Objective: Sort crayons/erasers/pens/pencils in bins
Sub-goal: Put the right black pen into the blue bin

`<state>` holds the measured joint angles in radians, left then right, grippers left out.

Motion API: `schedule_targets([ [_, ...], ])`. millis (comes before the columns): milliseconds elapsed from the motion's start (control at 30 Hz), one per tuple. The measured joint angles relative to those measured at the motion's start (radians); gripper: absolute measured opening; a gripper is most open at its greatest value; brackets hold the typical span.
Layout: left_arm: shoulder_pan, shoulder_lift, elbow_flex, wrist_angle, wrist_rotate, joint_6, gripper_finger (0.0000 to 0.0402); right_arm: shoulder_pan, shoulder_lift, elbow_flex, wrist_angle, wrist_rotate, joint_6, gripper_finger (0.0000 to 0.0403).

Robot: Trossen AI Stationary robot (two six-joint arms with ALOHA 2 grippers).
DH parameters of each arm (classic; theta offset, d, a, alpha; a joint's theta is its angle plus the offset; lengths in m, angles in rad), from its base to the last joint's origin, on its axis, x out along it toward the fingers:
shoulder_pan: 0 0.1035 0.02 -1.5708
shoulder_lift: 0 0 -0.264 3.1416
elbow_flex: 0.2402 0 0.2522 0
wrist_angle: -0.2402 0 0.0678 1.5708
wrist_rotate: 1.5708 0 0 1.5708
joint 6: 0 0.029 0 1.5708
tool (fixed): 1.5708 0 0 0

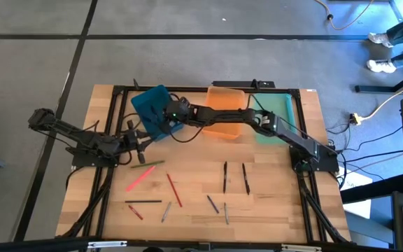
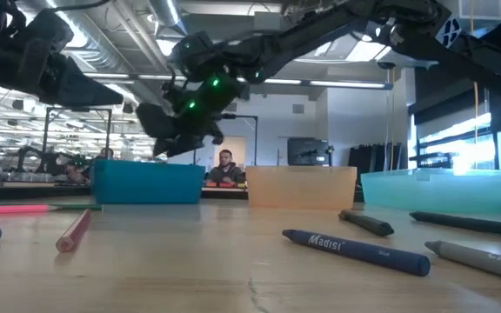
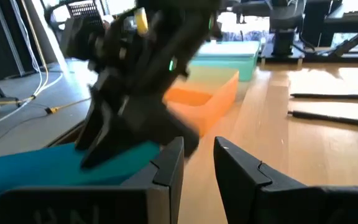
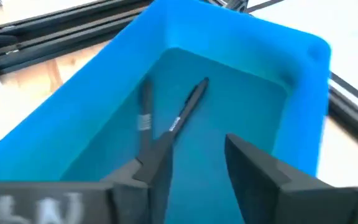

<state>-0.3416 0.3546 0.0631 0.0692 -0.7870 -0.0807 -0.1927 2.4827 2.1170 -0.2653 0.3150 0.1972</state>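
Right claw (image 1: 168, 112) reaches across the surface (image 1: 271, 203) and hangs over the teal-blue bin (image 1: 149, 101), fingers parted, nothing between them. Right wrist view: two dark pens (image 4: 185, 112) lie inside that bin (image 4: 241, 56), touching the floor of it, one grey-banded, one longer and slanted. Left claw (image 1: 140, 143) sits near the left edge, just beside the blue bin, fingers narrowly apart (image 3: 194, 174), holding nothing visible. Orange bin (image 1: 224, 105) in the middle, mint green bin (image 1: 275, 112) to its right, the row along the far edge. Still loose on the wood: pink stick (image 1: 140, 178), green stick (image 1: 149, 164), red pencil (image 1: 174, 190), two black pens (image 1: 225, 175) side by side, grey-blue ones (image 1: 213, 204) near the front edge. Low view: blue crayon (image 2: 355, 250) lies close to the camera, red crayon (image 2: 74, 233) to the left, a person (image 2: 225, 167) seated far behind
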Motion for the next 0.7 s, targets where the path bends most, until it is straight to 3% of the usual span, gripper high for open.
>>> schedule_targets([
  [300, 0.0, 0.0, 0.0, -0.035, 0.001, -0.048, 0.0081, 0.098, -0.147, 0.001, -0.34, 0.068, -0.135, 0.0205],
  [400, 0.0, 0.0, 0.0, -0.035, 0.069, -0.049, 0.0081, 0.14, -0.191, 0.001, -0.439, 0.104, -0.151, 0.0206],
  [700, 0.0, 0.023, 0.0, -0.031, 0.117, -0.079, 0.0081, 0.249, -0.216, -0.025, -0.553, 0.147, -0.105, 0.0206],
])
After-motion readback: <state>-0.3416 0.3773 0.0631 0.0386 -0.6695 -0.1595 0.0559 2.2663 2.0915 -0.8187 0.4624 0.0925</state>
